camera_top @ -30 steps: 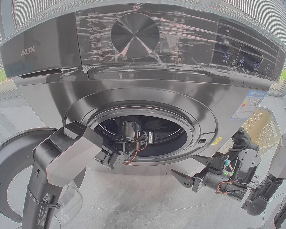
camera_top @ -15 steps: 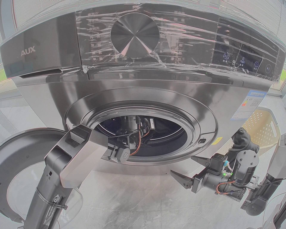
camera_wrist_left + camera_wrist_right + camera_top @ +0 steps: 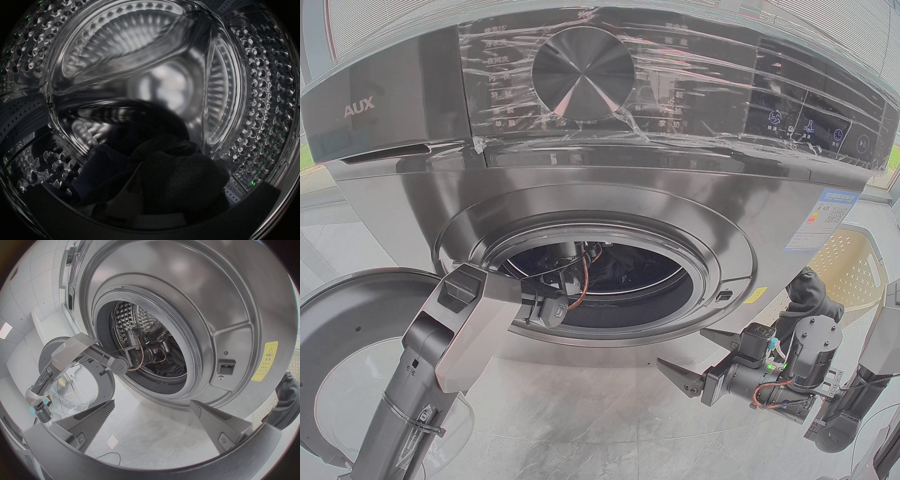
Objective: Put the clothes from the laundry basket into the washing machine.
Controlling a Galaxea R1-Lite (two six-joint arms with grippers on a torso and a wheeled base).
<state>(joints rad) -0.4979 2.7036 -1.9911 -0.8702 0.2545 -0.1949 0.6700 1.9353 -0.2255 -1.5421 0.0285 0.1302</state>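
Where the perforated drum (image 3: 265, 78) curves down toward the door opening, a heap of dark clothes (image 3: 162, 181) is piled on its lower wall. The heap is folded and crumpled, and its separate pieces cannot be told apart. In the head view the same clothes (image 3: 625, 272) are seen through the round opening of the washing machine (image 3: 600, 187), low inside the drum.

The left arm (image 3: 469, 312) is extended through the opening from the left, with its wrist inside the rim. The left gripper (image 3: 165, 347) is located within the drum, with its fingers in among the clothes. It is nearly closed, but whether it is pinching anything cannot be told.

The door (image 3: 337, 325) is swung fully open at the left of the machine, beside the left arm.

The right gripper (image 3: 681, 347) is held outside the machine, below and to the right of the opening, above the floor (image 3: 581, 412). Its jaws are spread wide and nothing is held between them. From the right wrist, the right gripper (image 3: 151, 402) is seen pointed toward the opening.

The laundry basket (image 3: 850, 269) is placed at the right of the machine, behind the right arm. A dark garment (image 3: 809, 297) is seen at its near edge, well apart from the clothes in the drum.
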